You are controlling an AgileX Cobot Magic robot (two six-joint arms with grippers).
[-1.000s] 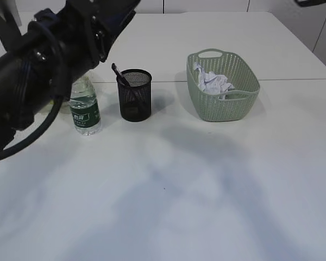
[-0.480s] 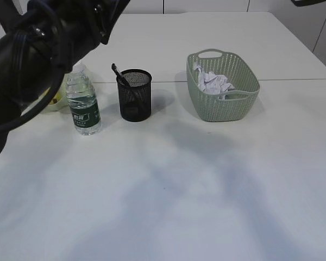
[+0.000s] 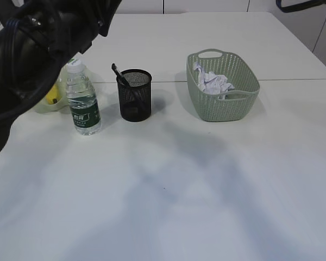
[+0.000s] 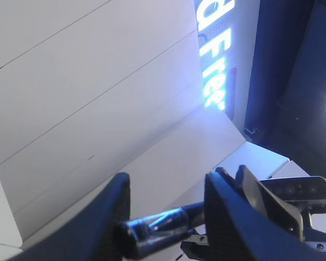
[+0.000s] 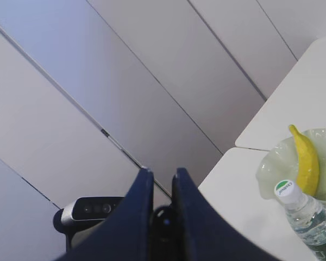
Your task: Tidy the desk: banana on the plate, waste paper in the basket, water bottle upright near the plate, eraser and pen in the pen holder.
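1. The near half of the desk (image 3: 168, 206), plain white and flat, bears nothing.
2. Water bottle (image 3: 83, 100), clear ribbed plastic with a dark green label, stands upright toward the left edge, just beside the plate (image 3: 43, 104).
3. Pen holder (image 3: 135, 94), black mesh cylinder, holds the pen (image 3: 119, 75) leaning left. The eraser cannot be seen.
4. Basket (image 3: 223, 87), sage woven-look oval, contains the crumpled waste paper (image 3: 213, 82).
5. Plate, ruffled translucent green, carries the banana (image 5: 307, 161).
6. Left gripper (image 4: 165, 204) is raised clear, jaws parted, grasping nothing; right gripper (image 5: 162, 187) is clenched and empty. Judgement: no item appears to remain for either arm.
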